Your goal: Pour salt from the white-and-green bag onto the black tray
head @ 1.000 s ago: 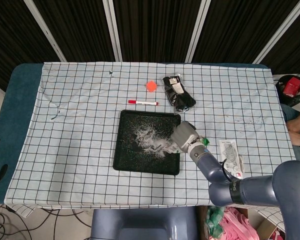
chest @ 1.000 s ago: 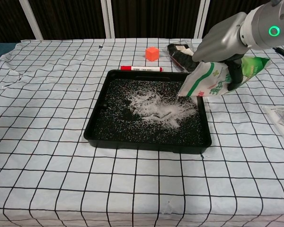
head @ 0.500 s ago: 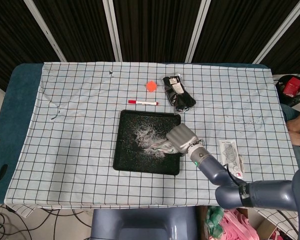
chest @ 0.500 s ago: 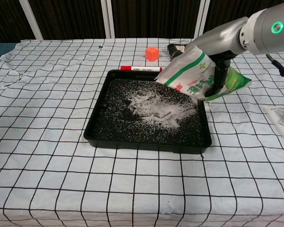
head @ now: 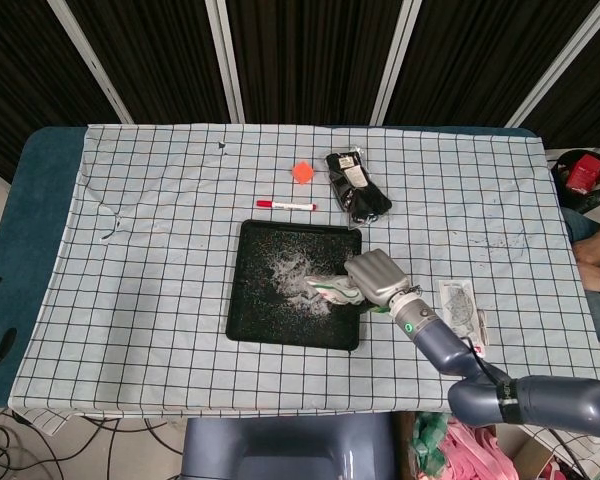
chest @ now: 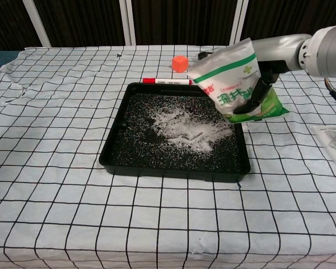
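While the right arm (head: 540, 400) reaches in from the table's near right corner, its right hand (chest: 261, 85) grips the bag (chest: 231, 84), fingers wrapped around the lower green part. The bag hangs tilted above the right edge of the black tray (chest: 115, 151), where white salt (chest: 187, 128) lies scattered. No left hand shows.

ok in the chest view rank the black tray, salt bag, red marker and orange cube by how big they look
1. black tray, clearly largest
2. white-and-green salt bag, though it is held up nearer the camera, which inflates it
3. red marker, long but thin
4. orange cube, smallest, though close to the marker in area
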Motion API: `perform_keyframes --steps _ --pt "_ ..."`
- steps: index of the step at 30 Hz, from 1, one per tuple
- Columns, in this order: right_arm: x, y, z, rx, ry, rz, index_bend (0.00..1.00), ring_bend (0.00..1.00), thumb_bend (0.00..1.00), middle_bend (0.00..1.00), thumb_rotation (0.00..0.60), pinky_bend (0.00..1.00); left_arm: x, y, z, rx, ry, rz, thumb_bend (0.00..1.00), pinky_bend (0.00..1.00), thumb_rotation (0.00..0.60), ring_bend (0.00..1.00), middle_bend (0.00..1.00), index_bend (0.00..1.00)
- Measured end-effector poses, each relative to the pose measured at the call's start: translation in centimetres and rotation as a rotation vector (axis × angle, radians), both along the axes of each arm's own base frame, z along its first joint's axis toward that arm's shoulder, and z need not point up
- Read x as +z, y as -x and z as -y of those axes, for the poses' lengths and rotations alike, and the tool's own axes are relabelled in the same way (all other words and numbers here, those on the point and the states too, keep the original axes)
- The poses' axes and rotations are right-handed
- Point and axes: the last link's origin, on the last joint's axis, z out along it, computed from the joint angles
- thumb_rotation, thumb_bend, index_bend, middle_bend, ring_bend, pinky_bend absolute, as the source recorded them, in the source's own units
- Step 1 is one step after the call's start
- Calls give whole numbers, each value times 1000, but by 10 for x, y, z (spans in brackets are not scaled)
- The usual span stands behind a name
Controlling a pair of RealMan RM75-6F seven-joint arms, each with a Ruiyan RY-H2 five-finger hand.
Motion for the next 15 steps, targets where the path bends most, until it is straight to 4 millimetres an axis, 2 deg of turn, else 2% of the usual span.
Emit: perform_keyframes --steps 9,15 --pt "12 34 1 -119 65 161 642 552 395 490 600 465 -3 -1 -1 3 5 -6 321 86 600 29 112 203" --pt "20 63 -8 -183 100 224 642 528 393 465 600 464 -4 -1 -2 5 6 -6 321 86 600 29 112 203"
